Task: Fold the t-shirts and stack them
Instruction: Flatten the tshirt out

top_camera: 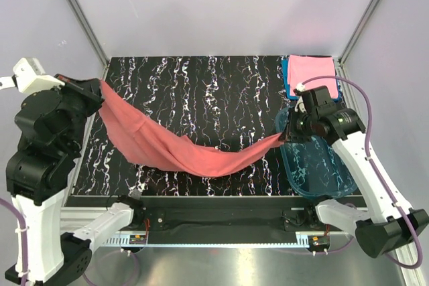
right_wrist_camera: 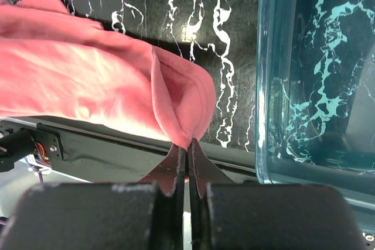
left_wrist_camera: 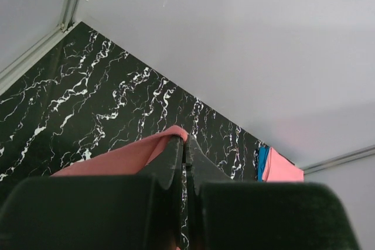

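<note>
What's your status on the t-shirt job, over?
Left gripper shut on salmon cloth t-shirt, right gripper shut on its other end. Shirt sags between them. Clear blue plastic tub beside right gripper.

Black, white-veined marble-pattern tabletop [top_camera: 201, 92], flat. Clear blue rectangular plastic tub [top_camera: 322, 172] at right near edge (veining visible through base). Plain white enclosure walls [top_camera: 221, 5] behind; grey metal frame posts [top_camera: 80, 15].

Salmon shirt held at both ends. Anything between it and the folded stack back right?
Nothing visible on the table between them. The salmon shirt spans the left gripper and right gripper over bare table; the pink tee lies on the blue tee at the far right corner. Only the clear tub, in front of them, sits close.
</note>
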